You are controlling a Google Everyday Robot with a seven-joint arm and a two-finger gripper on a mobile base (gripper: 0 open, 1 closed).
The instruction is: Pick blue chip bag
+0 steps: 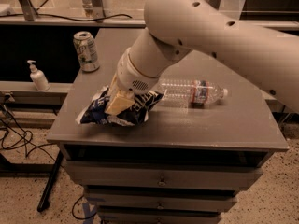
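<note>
Far left, on a low shelf beside the cabinet: small white plastic pump bottle [37, 77], rounded shoulders, thin nozzle on top. Below it, black cables [14, 139] looped over speckled floor. On the back left corner of the flat grey matte tabletop [224, 125]: upright metal can [86, 51], cylinder shape, pale label with green print, shiny top rim, well apart from everything else. Near the front left edge: blue chip bag [133, 112], crinkly dark navy foil with white lettering and white edges, bunched and creased into an uneven lump, left end resting on the tabletop, right end crumpled upward toward the wrist. Pincer [116, 107] down on the middle of the bag and clamped on it; one cream, wedge-shaped finger [120, 100] lying across the top of the foil, the other hidden by the bag and wrist. Above that, thick smooth beige arm [219, 27], rounded tube segments with small dark holes, running up and off to the right. Just right of the bag and partly behind the wrist: clear ribbed plastic water bottle [191, 91] on its side, dark red and blue label band, white cap pointing right, close to the bag's right end, contact not clear. Under the tabletop: stacked grey drawers [161, 178] with small central pulls.
</note>
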